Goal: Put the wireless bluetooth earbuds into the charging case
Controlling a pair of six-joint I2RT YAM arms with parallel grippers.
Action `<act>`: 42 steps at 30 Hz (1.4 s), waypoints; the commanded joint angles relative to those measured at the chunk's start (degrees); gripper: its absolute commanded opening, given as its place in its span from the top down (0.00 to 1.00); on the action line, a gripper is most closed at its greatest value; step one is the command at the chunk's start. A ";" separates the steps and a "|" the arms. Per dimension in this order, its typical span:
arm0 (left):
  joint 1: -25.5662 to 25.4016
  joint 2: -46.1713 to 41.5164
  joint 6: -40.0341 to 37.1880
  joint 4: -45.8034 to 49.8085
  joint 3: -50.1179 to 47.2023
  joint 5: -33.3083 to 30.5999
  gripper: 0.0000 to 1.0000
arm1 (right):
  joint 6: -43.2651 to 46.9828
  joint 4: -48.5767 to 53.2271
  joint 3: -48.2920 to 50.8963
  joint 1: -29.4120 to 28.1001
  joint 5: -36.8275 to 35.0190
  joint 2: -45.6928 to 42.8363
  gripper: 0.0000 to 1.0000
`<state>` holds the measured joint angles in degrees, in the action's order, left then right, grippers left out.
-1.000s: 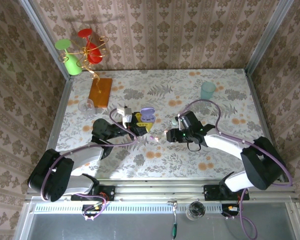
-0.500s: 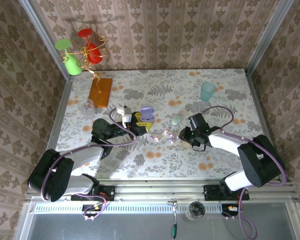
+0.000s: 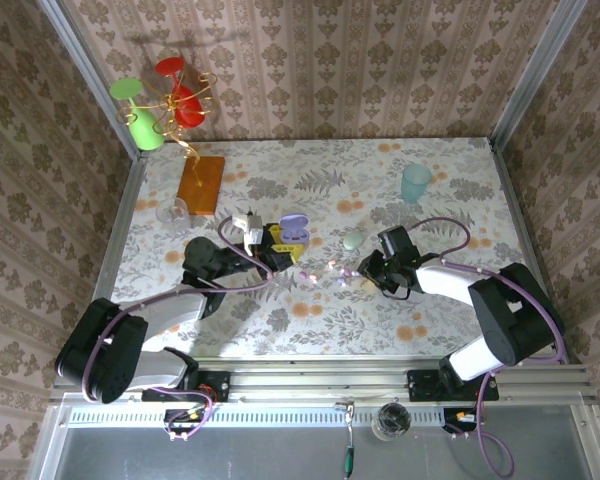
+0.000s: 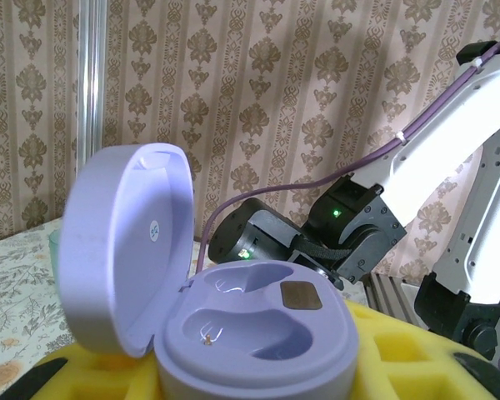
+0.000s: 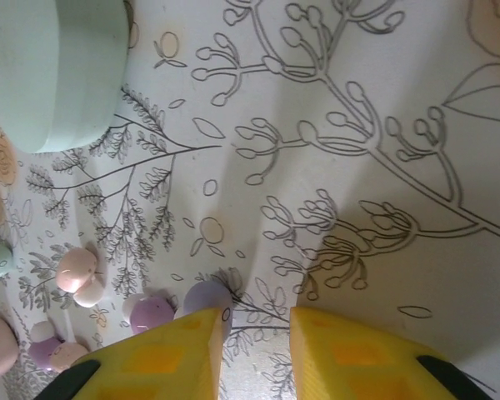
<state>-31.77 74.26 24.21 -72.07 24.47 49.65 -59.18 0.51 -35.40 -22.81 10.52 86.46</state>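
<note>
My left gripper [image 3: 280, 243] is shut on the lilac charging case [image 3: 294, 230], which stands upright with its lid open. In the left wrist view the charging case [image 4: 258, 333] sits between yellow pads [image 4: 417, 354], and both of its wells are empty. Several pastel earbuds [image 3: 332, 274] lie scattered on the table just left of my right gripper [image 3: 363, 272]. In the right wrist view my right gripper [image 5: 257, 333] is low over the table, jaws apart with nothing between them. A lilac earbud [image 5: 204, 298] touches the outside of the left fingertip [image 5: 183, 350], with a purple bud [image 5: 150, 315] and a pink bud [image 5: 75, 268] further left.
A closed mint case [image 3: 352, 241] [image 5: 54, 67] lies just behind the buds. Further back stand a teal cup [image 3: 416, 182], a wooden block [image 3: 201, 184], a small clear glass [image 3: 173, 212] and a wire stand with green and red glasses [image 3: 160, 105]. The right arm [image 4: 350, 233] faces the case.
My right gripper has drawn back to the right, dropped to the table beside the buds, and its jaws have narrowed. The left arm and the case have stayed still.
</note>
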 commanded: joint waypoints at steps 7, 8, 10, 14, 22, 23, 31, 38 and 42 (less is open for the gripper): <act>0.23 -0.04 -0.84 -1.69 0.13 0.41 0.74 | -1.01 -5.04 0.42 -0.16 1.07 0.28 0.68; 0.24 0.01 -0.76 -1.67 0.10 0.53 0.74 | -0.74 -4.77 0.24 -0.13 1.16 0.35 0.67; 0.30 0.10 -0.82 -1.68 0.23 0.57 0.74 | -1.09 -5.07 0.39 -0.13 0.83 0.10 0.67; 0.22 0.28 -0.70 -1.67 0.28 0.59 0.74 | -1.42 -3.43 -0.28 -0.05 1.30 0.25 0.67; 0.22 0.47 -0.72 -1.67 0.32 0.68 0.74 | -2.88 -2.10 1.60 -0.09 2.38 -1.65 0.69; 0.24 0.62 -0.74 -1.68 0.39 0.71 0.74 | -3.20 -2.58 1.69 -0.04 2.79 -1.50 0.69; 0.22 1.06 -0.70 -1.75 0.41 0.54 0.74 | -5.18 -5.98 2.17 -0.48 4.87 0.44 0.69; 0.13 1.50 -0.48 -1.67 0.49 0.12 0.74 | -5.24 -5.12 2.83 -0.57 4.71 0.36 0.69; 0.13 1.60 -0.63 -1.74 0.67 0.27 0.74 | -5.27 -5.61 3.54 -0.57 4.75 0.41 0.69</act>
<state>-31.77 75.37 24.23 -72.07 24.36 49.65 -63.48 -4.62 -32.95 -23.14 15.07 86.39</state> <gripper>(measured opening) 0.389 0.314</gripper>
